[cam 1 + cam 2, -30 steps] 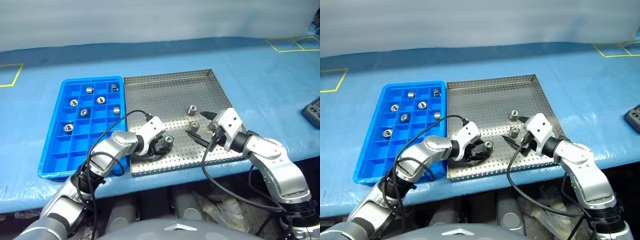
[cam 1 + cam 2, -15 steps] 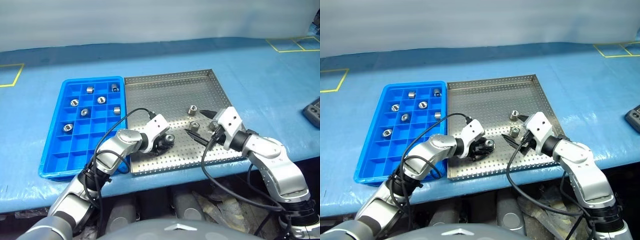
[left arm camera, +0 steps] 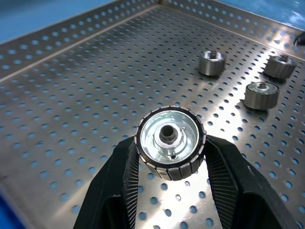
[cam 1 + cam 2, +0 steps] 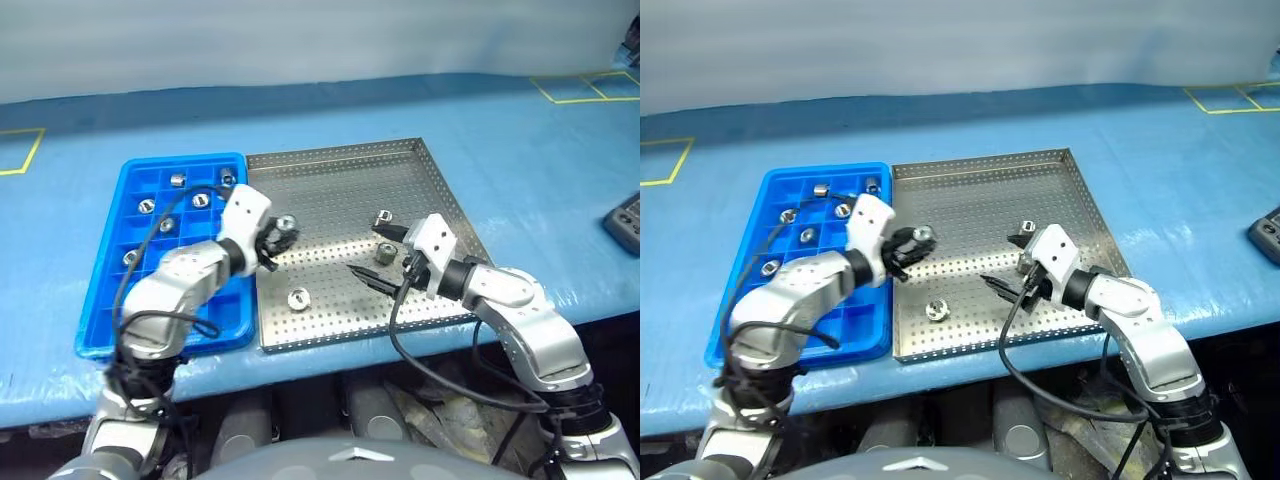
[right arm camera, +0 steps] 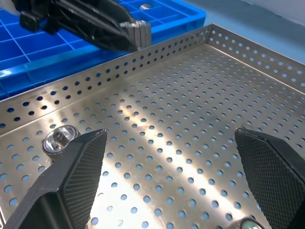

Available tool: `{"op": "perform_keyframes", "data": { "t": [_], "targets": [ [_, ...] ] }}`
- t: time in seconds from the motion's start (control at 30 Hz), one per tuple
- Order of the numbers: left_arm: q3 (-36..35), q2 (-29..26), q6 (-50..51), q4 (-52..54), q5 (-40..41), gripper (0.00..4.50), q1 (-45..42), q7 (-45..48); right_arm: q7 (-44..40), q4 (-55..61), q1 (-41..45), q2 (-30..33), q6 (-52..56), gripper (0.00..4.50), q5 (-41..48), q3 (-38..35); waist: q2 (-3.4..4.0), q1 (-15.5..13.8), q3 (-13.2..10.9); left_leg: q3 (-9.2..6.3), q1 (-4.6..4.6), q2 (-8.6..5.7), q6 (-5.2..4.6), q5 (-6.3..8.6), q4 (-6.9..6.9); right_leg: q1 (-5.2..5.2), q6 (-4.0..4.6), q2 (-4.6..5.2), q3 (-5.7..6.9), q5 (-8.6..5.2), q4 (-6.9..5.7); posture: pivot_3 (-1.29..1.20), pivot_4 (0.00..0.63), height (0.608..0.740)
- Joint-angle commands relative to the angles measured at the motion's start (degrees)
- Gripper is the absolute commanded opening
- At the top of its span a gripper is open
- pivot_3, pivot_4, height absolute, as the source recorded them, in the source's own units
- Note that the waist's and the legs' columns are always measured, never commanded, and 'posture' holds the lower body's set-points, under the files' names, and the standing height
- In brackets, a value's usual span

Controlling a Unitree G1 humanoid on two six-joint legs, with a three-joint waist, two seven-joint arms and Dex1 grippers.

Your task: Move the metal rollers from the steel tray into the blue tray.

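The left gripper (image 3: 170, 179) has its two black ribbed fingers clamped on one of the metal rollers (image 3: 170, 142) — a shiny knurled ring with a dark hole in the middle — and holds it up over the left side of the steel tray (image 4: 330, 180), right by the edge it shares with the blue tray (image 4: 105, 300).

The steel tray is dull grey sheet with a dotted perforated floor and a low rim. One roller (image 4: 298, 298) lies loose near its front, two more (image 4: 384, 218) sit by the right gripper (image 4: 375, 252), whose textured black fingers are spread wide with nothing between them, low over the floor.

The blue tray is glossy plastic, a grid of little square cells (several in the far half have a roller (image 4: 178, 180) each). The left arm covers part of that grid, so I can't count them all — and one roller is half cut off at the right wrist view's edge.
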State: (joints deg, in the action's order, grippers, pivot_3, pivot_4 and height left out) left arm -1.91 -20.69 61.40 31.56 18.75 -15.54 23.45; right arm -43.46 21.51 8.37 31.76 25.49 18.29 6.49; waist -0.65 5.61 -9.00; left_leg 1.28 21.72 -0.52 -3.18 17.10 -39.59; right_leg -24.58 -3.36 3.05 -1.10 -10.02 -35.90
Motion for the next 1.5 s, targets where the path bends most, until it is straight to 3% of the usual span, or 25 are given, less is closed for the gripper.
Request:
{"op": "perform_keyframes", "data": {
  "t": [0.03,0.3,0.57,0.9,1.2,1.33,1.43,1.5],
  "targets": [
    [-7.8,-1.1,5.2,10.5,2.6,1.76,2.8,-2.1,-2.4,-1.7,3.4,-1.1,-2.3,4.50,0.0,2.1,-0.04,-1.1,0.0,0.00,0.00,0.00,0.00,0.00,0.00,0.00,0.00,0.01,0.01,0.00,0.01,-0.05,0.150,0.740],
    [-18.3,-5.8,18.0,27.2,2.9,1.76,14.4,-5.0,-7.8,-5.6,7.7,-1.2,-3.8,4.50,-0.4,5.6,-0.07,-5.0,0.0,-0.12,0.01,-0.04,0.07,-0.03,0.00,0.05,0.12,0.09,0.18,-0.07,0.03,0.06,0.150,0.740],
    [-29.0,-5.5,21.0,28.4,4.9,1.76,21.6,-10.1,-11.6,-7.9,11.1,-3.0,-4.4,4.50,0.5,7.0,-0.09,-6.7,0.0,-0.43,-0.03,-0.03,0.28,-0.15,0.00,0.15,0.42,0.06,0.43,-0.22,-0.03,0.13,0.150,0.740],
    [-30.8,-2.3,20.2,28.4,3.8,1.76,29.6,-14.5,-12.6,-8.4,11.8,-3.7,-4.4,4.50,0.4,7.5,-0.13,-7.8,0.0,-0.57,-0.02,-0.06,0.52,-0.28,0.08,0.17,0.55,0.11,0.52,-0.28,-0.02,0.13,0.150,0.740],
    [-27.2,-1.9,19.0,24.8,0.8,1.76,27.8,-15.5,-12.3,-7.6,11.5,-3.7,-4.1,4.50,0.4,7.4,-0.13,-7.8,0.0,-0.74,-0.02,-0.05,0.49,-0.26,0.18,0.16,0.66,0.08,0.63,-0.34,-0.04,0.11,0.150,0.740],
    [-26.5,-2.1,17.6,24.4,0.5,3.13,25.7,-15.0,-11.4,-7.1,11.1,-3.7,-4.1,4.50,0.2,7.1,-0.13,-7.7,0.0,-0.80,-0.02,-0.05,0.51,-0.27,0.20,0.17,0.69,0.08,0.68,-0.34,-0.05,0.09,0.150,0.740],
    [-27.5,1.3,15.3,23.8,1.7,4.11,21.9,-14.9,-10.6,-6.7,10.8,-3.6,-4.1,4.50,0.2,6.8,-0.14,-7.8,0.0,-0.84,-0.02,-0.06,0.53,-0.29,0.20,0.18,0.71,0.09,0.72,-0.35,-0.05,0.08,0.150,0.740],
    [-27.6,3.6,12.8,23.7,3.9,4.11,19.0,-13.3,-9.8,-6.3,10.4,-3.5,-3.9,4.50,0.1,6.3,-0.15,-7.7,0.0,-0.86,-0.02,-0.07,0.55,-0.30,0.20,0.21,0.71,0.10,0.74,-0.34,-0.03,0.06,0.150,0.740]
  ]
}}
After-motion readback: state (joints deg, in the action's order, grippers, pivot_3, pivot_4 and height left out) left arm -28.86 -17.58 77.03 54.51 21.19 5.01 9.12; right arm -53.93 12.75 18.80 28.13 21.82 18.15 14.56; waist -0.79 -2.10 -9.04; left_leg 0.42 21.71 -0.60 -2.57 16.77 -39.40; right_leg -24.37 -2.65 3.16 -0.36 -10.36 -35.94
